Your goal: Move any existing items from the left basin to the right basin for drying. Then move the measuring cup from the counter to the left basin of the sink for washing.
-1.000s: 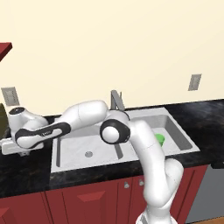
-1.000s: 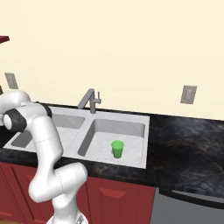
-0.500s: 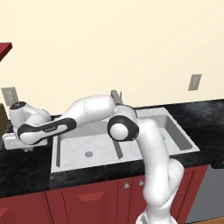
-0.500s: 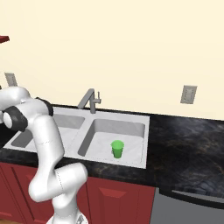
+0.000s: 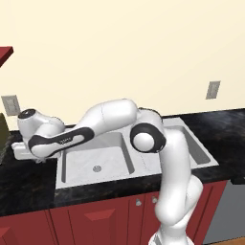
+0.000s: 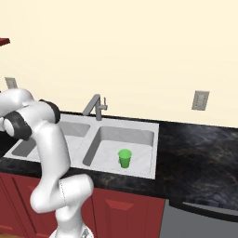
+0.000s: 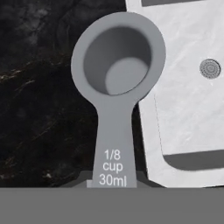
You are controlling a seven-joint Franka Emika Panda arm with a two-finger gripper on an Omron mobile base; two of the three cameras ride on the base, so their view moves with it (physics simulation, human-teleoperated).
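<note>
Measuring cup (image 7: pixel 117 65) lifted by its handle, bound for the left basin (image 7: pixel 192 87).
Your gripper (image 7: pixel 113 183) is nearly closed on the handle, so the bowl hangs free above the counter (image 7: pixel 39 109).

wall outlet (image 6: pixel 201 100) right of faucet | second outlet (image 5: pixel 10 105) far left | red cabinets (image 6: pixel 125 209)

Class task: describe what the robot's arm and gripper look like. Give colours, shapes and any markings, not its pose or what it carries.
The arm is glossy white, built of rounded tubular segments with dark bands and round dark caps at the joints. The gripper ends in two small dark finger tips. No cables are visible, but a dark band on the forearm has small white lettering.
</note>
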